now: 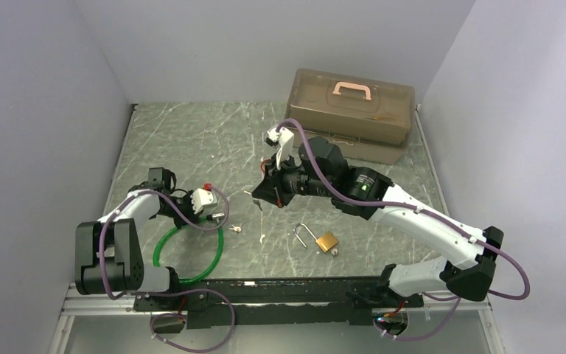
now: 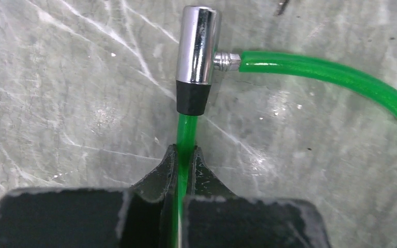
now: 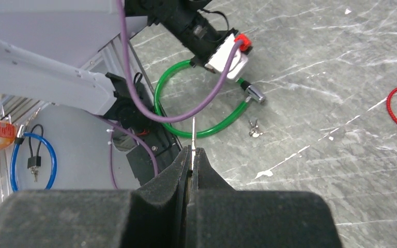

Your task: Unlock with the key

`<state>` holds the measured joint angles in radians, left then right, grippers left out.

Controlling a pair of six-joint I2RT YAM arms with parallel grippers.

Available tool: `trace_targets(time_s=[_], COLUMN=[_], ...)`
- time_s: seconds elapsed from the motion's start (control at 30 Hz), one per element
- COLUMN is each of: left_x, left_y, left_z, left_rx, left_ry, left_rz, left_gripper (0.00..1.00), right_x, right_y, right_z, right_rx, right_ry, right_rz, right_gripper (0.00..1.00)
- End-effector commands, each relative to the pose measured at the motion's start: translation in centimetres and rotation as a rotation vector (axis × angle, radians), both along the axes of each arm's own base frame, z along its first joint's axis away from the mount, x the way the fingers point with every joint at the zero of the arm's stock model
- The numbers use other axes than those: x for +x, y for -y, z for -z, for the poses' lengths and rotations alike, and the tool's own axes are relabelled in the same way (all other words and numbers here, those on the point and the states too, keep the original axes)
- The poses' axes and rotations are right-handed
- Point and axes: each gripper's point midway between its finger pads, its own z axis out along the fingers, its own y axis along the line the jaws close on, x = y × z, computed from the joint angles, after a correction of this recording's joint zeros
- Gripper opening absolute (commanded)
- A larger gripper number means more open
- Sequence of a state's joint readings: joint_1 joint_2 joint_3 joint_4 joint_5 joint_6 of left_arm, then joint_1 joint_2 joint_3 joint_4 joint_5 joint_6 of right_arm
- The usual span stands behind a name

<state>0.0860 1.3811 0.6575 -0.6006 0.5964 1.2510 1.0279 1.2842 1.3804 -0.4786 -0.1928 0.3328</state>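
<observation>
- The chrome lock head on the green cable lies on the left half of the surface, toward its near edge.
- The left end effector is clamped on the green cable just behind the head. The head's long axis points straight away from it.
- The right end effector, pinched shut on a thin key, hovers mid-surface. The head lies to its left and nearer the near edge.
- The keyhole cannot be seen.

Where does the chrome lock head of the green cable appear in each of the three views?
Top external: chrome lock head left of centre, just below mid-height.
Left wrist: lock head at top centre, upright in the picture.
Right wrist: lock head right of centre, upper half.
Shared landmark: the green cable entering the head, seen in all three.
</observation>
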Motion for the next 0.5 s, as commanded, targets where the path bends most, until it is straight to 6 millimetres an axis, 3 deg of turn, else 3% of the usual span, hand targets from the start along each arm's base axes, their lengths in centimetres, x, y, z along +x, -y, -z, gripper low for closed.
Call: trace_targets(time_s=[0.0, 0.13, 0.23, 0.33, 0.47], left_x=[-1.4, -0.6, -1.9, -3.1, -4.7], left_y=[1.0, 2.2, 3.5, 4.4, 5.3], left_z=[-3.7, -11.5, -17.2, -21.1, -24.5], left_rx=[-0.045, -0.105, -0.171, -0.205, -0.232], left_ry=[-0.02, 0.052, 0.08, 0.139, 0.225], left_rz=[0.043, 0.09, 0.156, 0.221, 0.29], left_gripper=[0.0, 0.0, 0.0, 0.0, 0.0], right_x=[1.2, 1.7, 1.2, 0.7, -0.2], right_y=[0.4, 0.3, -0.3, -0.8, -1.1], right_z=[-2.5, -3.1, -3.1, -3.3, -4.0], right_rx=[0.051, 0.045, 0.027, -0.001, -0.017], right_ry=[0.019, 0.013, -0.008, -0.029, -0.039], right_rz=[0.012, -0.011, -0.063, -0.119, -0.181], right_gripper=[0.0, 0.0, 0.0, 0.0, 0.0])
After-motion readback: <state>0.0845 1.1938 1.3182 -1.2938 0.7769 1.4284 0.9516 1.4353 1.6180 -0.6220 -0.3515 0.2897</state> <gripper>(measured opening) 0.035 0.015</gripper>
